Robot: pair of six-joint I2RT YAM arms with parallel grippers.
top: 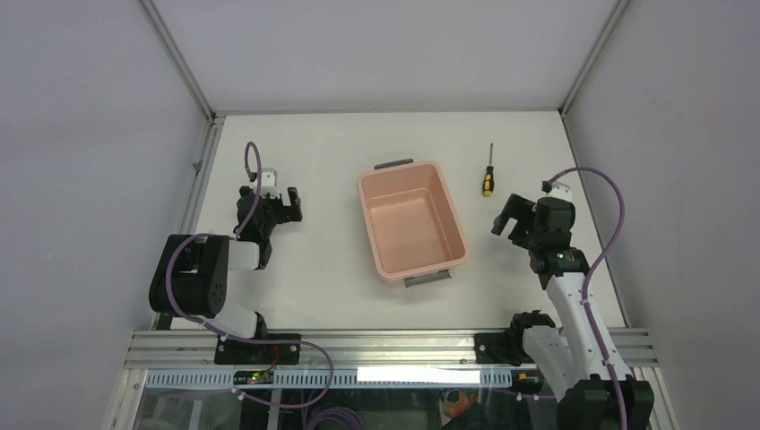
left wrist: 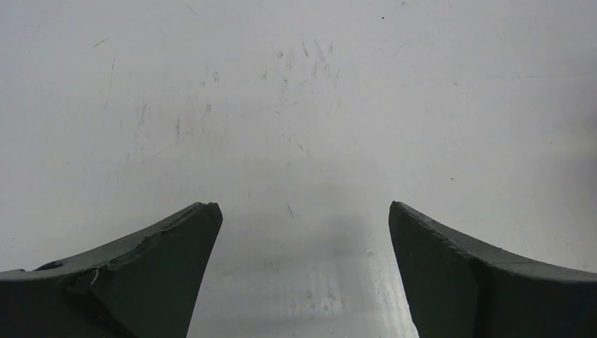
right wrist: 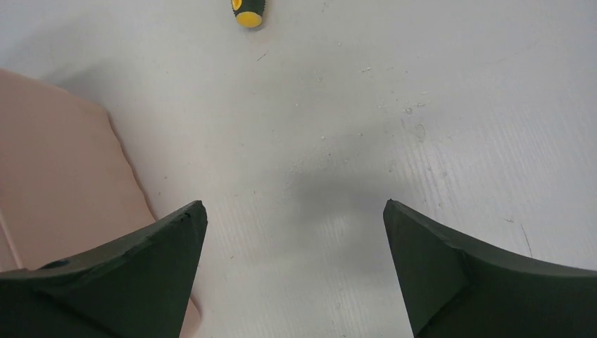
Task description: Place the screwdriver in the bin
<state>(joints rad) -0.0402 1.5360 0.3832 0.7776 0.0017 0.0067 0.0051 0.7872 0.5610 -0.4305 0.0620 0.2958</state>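
Beside the one bin (top: 412, 219) lies one screwdriver (top: 487, 179)

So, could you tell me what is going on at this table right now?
Two robot arms are set up to put a screwdriver into a pink bin, but nothing is held yet. The screwdriver lies on the table just right of the empty bin. The right gripper hangs open still some way from its handle. The left gripper is open over bare table, left of the bin.
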